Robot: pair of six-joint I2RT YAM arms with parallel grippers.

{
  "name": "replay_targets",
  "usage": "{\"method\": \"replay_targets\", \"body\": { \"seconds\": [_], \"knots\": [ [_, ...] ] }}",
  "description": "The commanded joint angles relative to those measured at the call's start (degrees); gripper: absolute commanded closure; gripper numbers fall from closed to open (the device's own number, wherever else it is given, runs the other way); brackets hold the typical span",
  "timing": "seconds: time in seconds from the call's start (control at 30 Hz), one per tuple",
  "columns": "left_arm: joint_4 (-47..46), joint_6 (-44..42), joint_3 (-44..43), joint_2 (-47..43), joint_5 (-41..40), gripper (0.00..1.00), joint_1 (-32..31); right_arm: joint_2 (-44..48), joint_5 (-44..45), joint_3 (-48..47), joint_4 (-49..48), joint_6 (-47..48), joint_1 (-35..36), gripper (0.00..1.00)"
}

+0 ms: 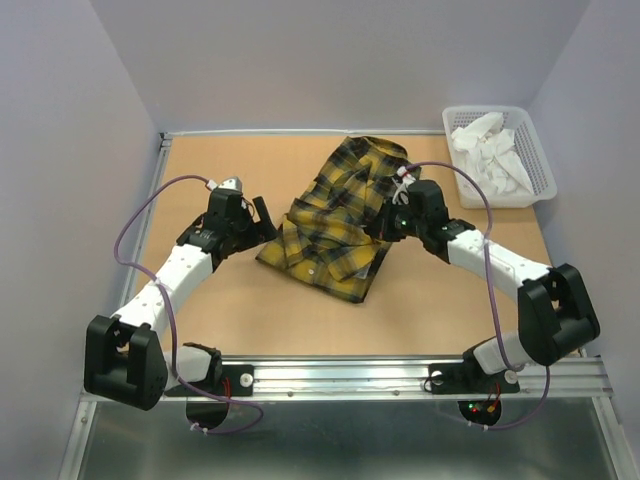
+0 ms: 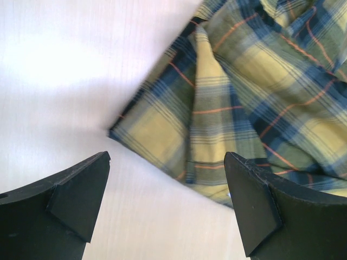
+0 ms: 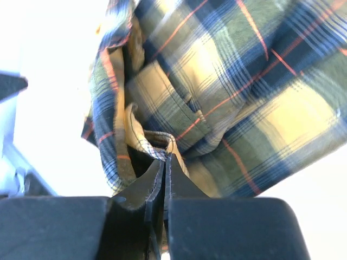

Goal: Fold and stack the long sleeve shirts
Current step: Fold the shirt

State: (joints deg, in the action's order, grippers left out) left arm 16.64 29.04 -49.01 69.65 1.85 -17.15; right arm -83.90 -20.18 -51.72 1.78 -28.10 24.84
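One long sleeve shirt (image 1: 335, 215), yellow and dark plaid, lies crumpled in a rough fold on the middle of the table. My right gripper (image 1: 387, 222) is at its right edge. In the right wrist view that gripper (image 3: 165, 158) is shut, and a fold of the shirt's (image 3: 244, 81) hem is pinched at the fingertips. Just left of the shirt's lower left corner is my left gripper (image 1: 262, 214). The left wrist view shows it (image 2: 168, 156) open above the bare table, with the cloth's (image 2: 244, 92) corner just ahead of it and its right finger (image 2: 255, 206) over the cloth's edge.
A white slatted basket (image 1: 541, 170) holding white cloths (image 1: 490, 155) stands at the back right corner. The tan tabletop (image 1: 230, 300) is walled on the left, back and right. A metal rail (image 1: 400, 372) with the arm bases runs along the near edge.
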Motion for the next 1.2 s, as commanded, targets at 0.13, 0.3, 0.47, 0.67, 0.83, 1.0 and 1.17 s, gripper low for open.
{"method": "replay_targets", "body": {
  "seconds": [0.13,0.3,0.47,0.67,0.83,1.0,1.17],
  "knots": [
    [-0.47,1.63,2.17,-2.23,-2.99,0.02,0.27,3.04,17.37,9.00,0.42,-11.71,0.03,0.74],
    [-1.09,1.20,3.13,-2.32,-2.11,0.02,0.36,2.77,29.66,9.46,6.29,-12.69,-0.67,0.59],
    [-1.44,0.32,4.54,-2.50,-0.36,0.02,0.27,2.16,36.43,3.92,14.10,-7.42,-2.16,0.58],
    [-2.93,0.23,5.68,-0.66,1.05,0.03,0.27,5.49,27.67,0.31,15.09,1.81,-2.08,0.58],
    [-6.53,1.28,5.51,3.12,3.77,0.05,0.27,7.08,27.47,0.57,15.18,4.02,-2.08,0.57],
    [-8.21,0.85,3.67,8.04,5.88,0.07,0.18,3.57,26.35,-3.03,16.94,2.71,-2.08,0.60],
    [-8.12,2.07,0.16,10.51,7.47,0.09,0.18,0.50,25.37,-3.91,17.73,0.50,-2.08,0.64]
  ]
}}
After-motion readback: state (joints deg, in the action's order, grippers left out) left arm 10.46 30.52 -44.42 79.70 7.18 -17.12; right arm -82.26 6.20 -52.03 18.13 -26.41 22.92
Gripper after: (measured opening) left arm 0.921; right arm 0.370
